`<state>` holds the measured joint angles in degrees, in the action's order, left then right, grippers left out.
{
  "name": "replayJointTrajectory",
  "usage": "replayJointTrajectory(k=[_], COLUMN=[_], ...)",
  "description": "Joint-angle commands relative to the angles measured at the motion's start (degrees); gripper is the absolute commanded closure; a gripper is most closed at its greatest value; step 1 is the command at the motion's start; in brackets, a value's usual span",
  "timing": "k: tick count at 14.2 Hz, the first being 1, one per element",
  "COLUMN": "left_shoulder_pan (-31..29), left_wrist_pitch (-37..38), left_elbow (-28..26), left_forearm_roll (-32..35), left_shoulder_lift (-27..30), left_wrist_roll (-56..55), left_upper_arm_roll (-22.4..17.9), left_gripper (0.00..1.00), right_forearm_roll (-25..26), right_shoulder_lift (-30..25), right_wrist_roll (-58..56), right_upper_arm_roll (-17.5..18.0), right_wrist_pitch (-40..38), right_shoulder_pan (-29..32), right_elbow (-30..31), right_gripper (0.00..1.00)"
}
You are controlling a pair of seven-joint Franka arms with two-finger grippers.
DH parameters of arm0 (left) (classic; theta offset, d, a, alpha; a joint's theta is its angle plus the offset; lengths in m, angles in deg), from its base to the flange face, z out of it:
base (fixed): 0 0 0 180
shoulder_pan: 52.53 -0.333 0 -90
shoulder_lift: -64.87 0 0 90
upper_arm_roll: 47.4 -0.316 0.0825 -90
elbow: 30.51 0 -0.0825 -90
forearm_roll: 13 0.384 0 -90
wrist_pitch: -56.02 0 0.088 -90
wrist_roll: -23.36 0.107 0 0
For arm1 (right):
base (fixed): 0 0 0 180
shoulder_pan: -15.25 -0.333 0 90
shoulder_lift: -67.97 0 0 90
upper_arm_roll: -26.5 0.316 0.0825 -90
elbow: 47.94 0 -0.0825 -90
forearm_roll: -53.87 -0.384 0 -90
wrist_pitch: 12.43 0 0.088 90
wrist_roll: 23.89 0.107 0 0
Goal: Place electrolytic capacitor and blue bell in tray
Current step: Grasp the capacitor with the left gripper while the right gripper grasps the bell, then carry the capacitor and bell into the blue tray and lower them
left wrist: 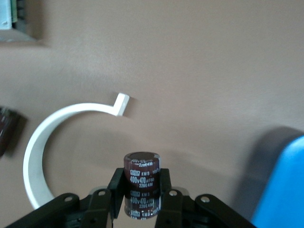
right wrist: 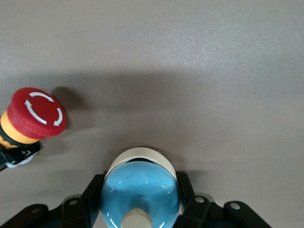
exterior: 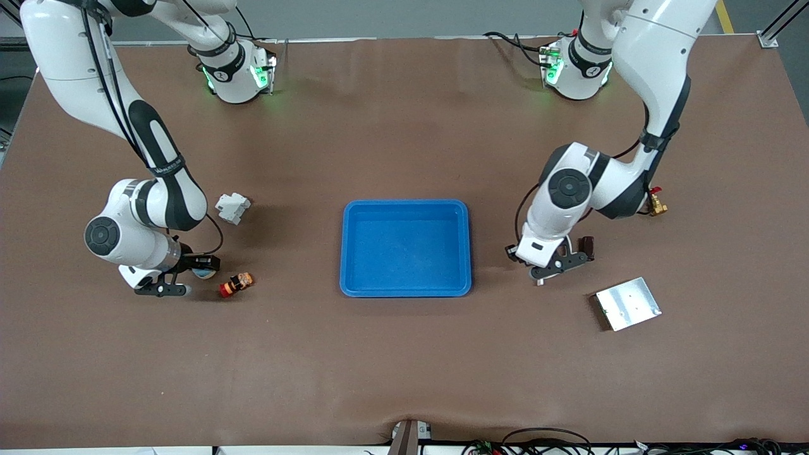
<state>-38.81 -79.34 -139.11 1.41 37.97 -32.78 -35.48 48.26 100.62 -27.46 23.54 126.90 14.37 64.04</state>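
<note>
The electrolytic capacitor, a dark brown cylinder with white print, stands upright between the black fingers of my left gripper, which is shut on it. In the front view my left gripper is low over the table beside the blue tray, toward the left arm's end, and hides the capacitor. The tray's corner shows in the left wrist view. My right gripper is shut on the blue bell, a glossy light-blue dome on a cream base, toward the right arm's end of the table.
A red and yellow push button lies beside the bell. A white block sits farther back. A white C-shaped ring, a dark brown part, a silver plate and a brass valve lie around my left gripper.
</note>
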Motion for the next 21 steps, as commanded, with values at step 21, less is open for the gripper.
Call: replayJointTrajectory(k=[21], left_shoulder_pan=[15.8], left_wrist_pitch=[2.99], left_elbow=[20.01], left_forearm_roll=[-2.99], left_shoulder_lift=[-13.52], left_wrist_roll=[-82.87], left_upper_arm_roll=[0.47], left_gripper=[1.0], right_forearm_roll=[-6.26], right_shoulder_lift=[0.04], right_wrist_roll=[45.85], right_upper_arm_roll=[0.4], right_wrist_pitch=[-11.29], right_shoulder_pan=[-33.38], right_elbow=[-14.24], right_gripper=[0.83])
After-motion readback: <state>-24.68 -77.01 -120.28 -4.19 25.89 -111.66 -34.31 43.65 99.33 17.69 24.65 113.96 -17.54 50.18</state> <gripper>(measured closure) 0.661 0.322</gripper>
